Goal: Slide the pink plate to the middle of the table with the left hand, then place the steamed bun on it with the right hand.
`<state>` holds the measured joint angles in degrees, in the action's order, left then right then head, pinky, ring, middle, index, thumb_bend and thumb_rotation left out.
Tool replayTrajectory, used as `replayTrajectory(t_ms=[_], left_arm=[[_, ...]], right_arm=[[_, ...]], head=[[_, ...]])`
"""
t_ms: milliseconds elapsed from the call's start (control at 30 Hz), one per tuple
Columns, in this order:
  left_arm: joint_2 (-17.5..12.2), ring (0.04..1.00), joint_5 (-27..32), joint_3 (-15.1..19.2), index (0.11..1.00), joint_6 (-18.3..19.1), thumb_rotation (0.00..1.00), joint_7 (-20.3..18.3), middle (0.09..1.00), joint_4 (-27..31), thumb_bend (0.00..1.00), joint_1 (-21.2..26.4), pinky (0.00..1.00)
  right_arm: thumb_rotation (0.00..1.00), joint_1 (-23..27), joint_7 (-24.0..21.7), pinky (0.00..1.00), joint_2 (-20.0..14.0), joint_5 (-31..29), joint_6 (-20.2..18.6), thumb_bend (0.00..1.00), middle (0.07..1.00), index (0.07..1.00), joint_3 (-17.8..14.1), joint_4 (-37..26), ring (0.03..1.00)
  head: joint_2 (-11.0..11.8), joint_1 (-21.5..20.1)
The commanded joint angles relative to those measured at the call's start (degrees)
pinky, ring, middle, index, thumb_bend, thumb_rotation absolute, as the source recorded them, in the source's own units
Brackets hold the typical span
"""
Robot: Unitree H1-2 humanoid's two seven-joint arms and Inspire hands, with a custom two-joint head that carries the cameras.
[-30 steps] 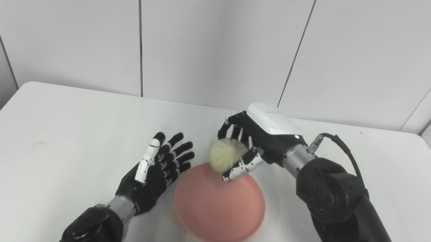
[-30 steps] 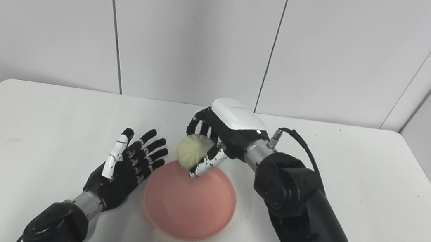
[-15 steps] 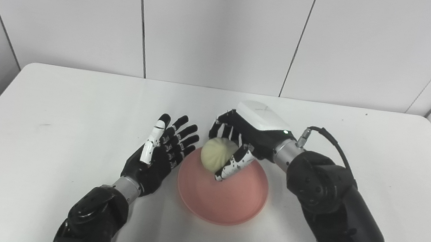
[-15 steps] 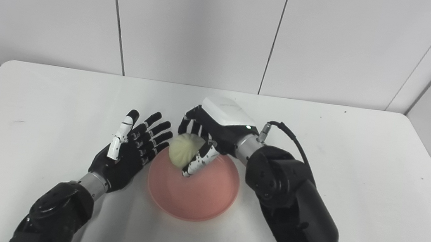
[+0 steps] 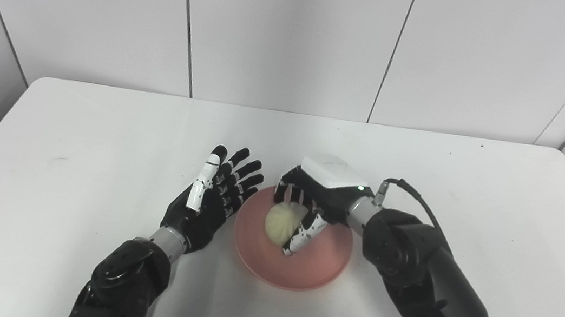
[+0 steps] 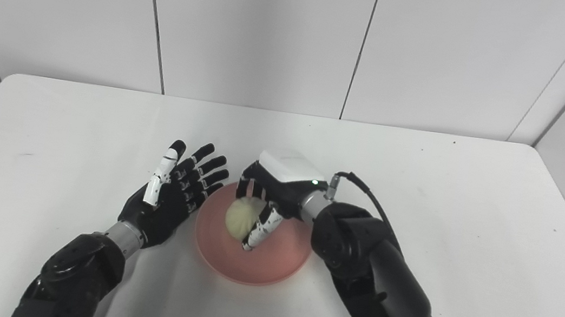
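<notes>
The pink plate (image 5: 291, 258) lies on the white counter (image 5: 70, 152), about midway across and toward the near edge. The bun (image 5: 282, 225) sits low over the plate's middle, in the grasp of the right robot hand (image 5: 309, 205): its fingers curl over the far side and the thumb presses the near right side. Whether the bun already touches the plate cannot be told, since the robot hand covers its underside.

The left robot hand (image 5: 211, 198) is released, palm up, fingers spread and pointing to the far right. It lies just left of the plate, its fingertips (image 5: 256, 178) near the plate's far left rim and close to the right robot hand's fingers. It holds nothing.

The right arm (image 5: 425, 275) comes in from the near right and hides the counter on that side; a black cable (image 5: 409, 189) loops at its wrist. The left forearm (image 5: 124, 279) comes in from the near left. Grey wall panels (image 5: 288, 34) stand behind the counter's far edge.
</notes>
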<state>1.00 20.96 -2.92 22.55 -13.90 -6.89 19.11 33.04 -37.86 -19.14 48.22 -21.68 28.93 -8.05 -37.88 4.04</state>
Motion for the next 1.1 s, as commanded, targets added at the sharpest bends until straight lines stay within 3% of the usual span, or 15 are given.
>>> replayTrajectory(t_ms=[0,133,300,400,467,500,567,667,900,1067], left_arm=[[0.30,0.933,-1.28,-0.35,0.959,2.61,1.00,1.19,0.938,-1.17,0.57,-1.04,0.97],[0.45,0.934,-1.34,-0.40,0.959,2.53,1.00,1.15,0.939,-1.36,0.57,-1.04,0.97],[0.75,0.936,-1.37,-0.35,0.961,2.46,1.00,1.29,0.938,-1.66,0.56,-0.93,0.97],[0.86,0.937,-1.36,-0.25,0.963,2.47,1.00,1.20,0.938,-1.80,0.56,-0.88,0.97],[0.79,0.938,-1.47,-0.34,0.963,2.39,1.00,1.04,0.939,-1.90,0.56,-0.83,0.97],[0.76,0.939,-1.52,-0.37,0.962,2.41,1.00,1.02,0.940,-1.94,0.56,-0.80,0.97],[0.69,0.942,-1.51,-0.44,0.963,2.38,1.00,0.89,0.944,-1.98,0.56,-0.78,0.97],[0.70,0.940,-1.41,-0.37,0.963,2.50,1.00,0.87,0.943,-1.85,0.56,-0.85,0.96],[0.86,0.964,-1.24,-0.30,0.974,2.57,1.00,0.94,0.959,-1.87,0.56,-0.81,0.98],[0.92,0.964,-1.20,-0.19,0.977,2.21,1.00,0.76,0.962,-2.12,0.56,-0.80,0.97]], right_arm=[[0.00,1.98,1.24,0.23,0.67,1.29,0.60,0.53,0.460,0.492,-0.31,-0.43,0.307],[0.00,1.87,1.44,0.20,0.71,2.87,1.17,0.53,0.474,0.486,0.22,0.71,0.290],[0.00,1.96,1.63,0.25,0.13,3.94,2.53,0.53,0.480,0.488,0.64,1.29,0.341],[0.00,2.50,0.64,0.31,-0.75,5.64,2.96,0.52,0.436,0.531,1.48,0.67,0.401],[0.00,2.97,-0.85,0.43,-1.26,6.73,2.85,0.52,0.454,0.531,2.00,0.15,0.514],[0.12,3.18,-1.82,0.48,-1.46,7.00,2.59,0.61,0.583,0.635,2.09,-0.28,0.576],[0.32,3.41,-4.10,0.53,-1.72,7.13,1.73,0.72,0.747,0.775,1.94,-1.65,0.666],[0.43,3.72,-7.90,0.58,-1.56,7.69,-0.03,0.77,0.847,0.850,1.43,-3.51,0.736],[0.67,3.91,-12.52,0.61,-1.48,10.01,-0.43,0.87,0.918,0.920,0.13,-8.07,0.756],[0.71,4.03,-16.19,0.60,-1.23,11.60,-0.90,0.89,0.919,0.928,-1.23,-11.42,0.751]], head=[[0.14,0.19],[0.30,0.47],[0.26,0.61],[0.33,0.77],[0.40,0.84],[0.43,0.85],[0.50,0.87],[0.57,0.87],[0.83,0.88],[1.07,0.80]])
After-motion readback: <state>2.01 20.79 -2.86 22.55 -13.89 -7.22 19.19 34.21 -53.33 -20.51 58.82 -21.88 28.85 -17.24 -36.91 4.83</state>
